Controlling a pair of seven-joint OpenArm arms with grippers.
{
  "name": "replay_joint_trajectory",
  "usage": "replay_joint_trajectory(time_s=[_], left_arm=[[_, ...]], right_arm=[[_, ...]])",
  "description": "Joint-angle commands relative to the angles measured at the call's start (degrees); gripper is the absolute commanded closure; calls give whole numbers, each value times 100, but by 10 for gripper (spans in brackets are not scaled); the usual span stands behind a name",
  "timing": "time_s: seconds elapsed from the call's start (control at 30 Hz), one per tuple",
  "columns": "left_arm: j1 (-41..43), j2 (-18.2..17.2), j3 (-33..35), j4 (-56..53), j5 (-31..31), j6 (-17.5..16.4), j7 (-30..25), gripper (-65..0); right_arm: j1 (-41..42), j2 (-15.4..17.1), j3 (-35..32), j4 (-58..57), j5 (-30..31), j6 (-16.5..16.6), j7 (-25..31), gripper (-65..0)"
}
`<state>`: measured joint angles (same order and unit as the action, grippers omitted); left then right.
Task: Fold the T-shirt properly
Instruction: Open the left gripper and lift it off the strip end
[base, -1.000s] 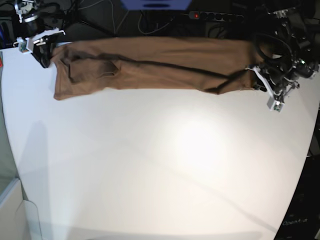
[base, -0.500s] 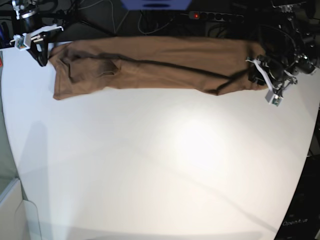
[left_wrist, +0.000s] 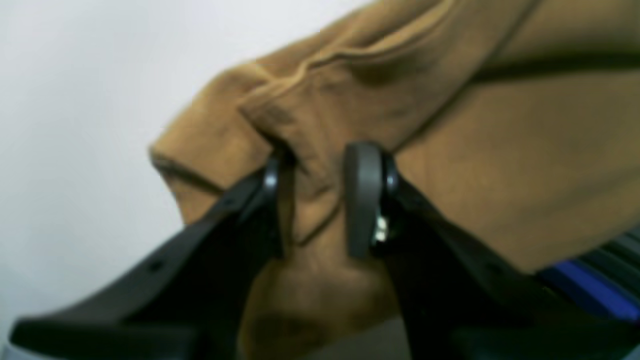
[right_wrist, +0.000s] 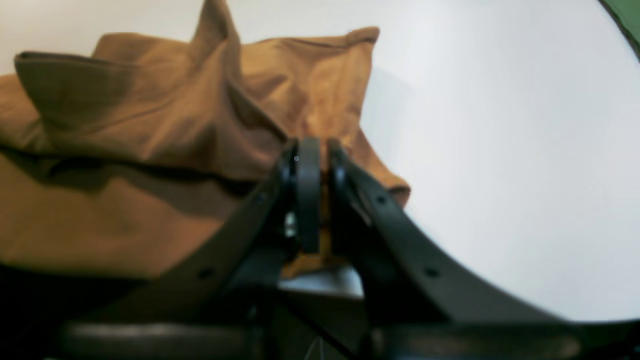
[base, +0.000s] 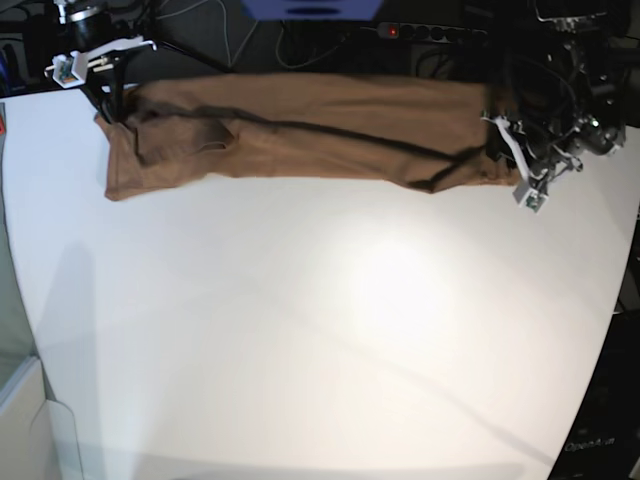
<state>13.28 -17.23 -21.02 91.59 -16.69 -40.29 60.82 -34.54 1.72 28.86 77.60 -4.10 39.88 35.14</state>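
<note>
The tan-brown T-shirt lies stretched in a long folded band along the far side of the white table. A dark crease runs along its length. My left gripper is at the band's right end in the base view. In the left wrist view the left gripper is part open around a bunched fold of T-shirt. My right gripper holds the band's left end. In the right wrist view the right gripper has its fingers pinched on a thin edge of T-shirt, which peaks upward.
Behind the table's far edge are a power strip, dark cables and a blue object. A pale box stands beyond the table's left edge at the lower left. The table curves away at the right.
Both grippers have moved inward along the shirt: the right gripper to the right, the left gripper to the left and slightly back. Both grips have stayed as they were.
</note>
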Motion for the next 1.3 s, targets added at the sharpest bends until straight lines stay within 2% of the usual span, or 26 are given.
replay_joint_trajectory(time_s=[0.0, 0.3, 0.37, 0.5, 0.63, 0.73, 0.9, 1.13, 1.27], left_arm=[[-40, 84, 40, -82, 196, 29, 6, -164], [-515, 620, 49, -786, 1401, 29, -301, -164], [-576, 699, 22, -812, 1515, 29, -301, -164], [-594, 726, 22, -794, 1515, 29, -301, -164], [-594, 726, 22, -786, 1515, 29, -301, -164], [-603, 726, 14, -803, 1515, 29, -301, -164], [-919, 743, 14, -944, 1515, 29, -310, -164], [-1754, 743, 14, -1972, 1524, 29, -310, -164], [-2053, 770, 14, -2298, 1515, 29, -310, -164]], right_arm=[[4, 35, 19, 59, 98, 12, 139, -26], [268, 79, -7, -494, 80, 12, 122, -30], [373, 184, -7, -661, 19, 12, 104, -33], [646, 237, -7, -802, -562, 12, -371, -28], [909, 237, 28, -793, -861, 12, -766, -28], [1235, 255, 46, -767, -869, 12, -1311, -28], [1868, 580, 169, -802, -878, 12, -2287, -28], [2448, 932, 195, -811, -878, 12, -2946, -28], [2633, 1011, 195, -811, -878, 12, -3210, -28]])
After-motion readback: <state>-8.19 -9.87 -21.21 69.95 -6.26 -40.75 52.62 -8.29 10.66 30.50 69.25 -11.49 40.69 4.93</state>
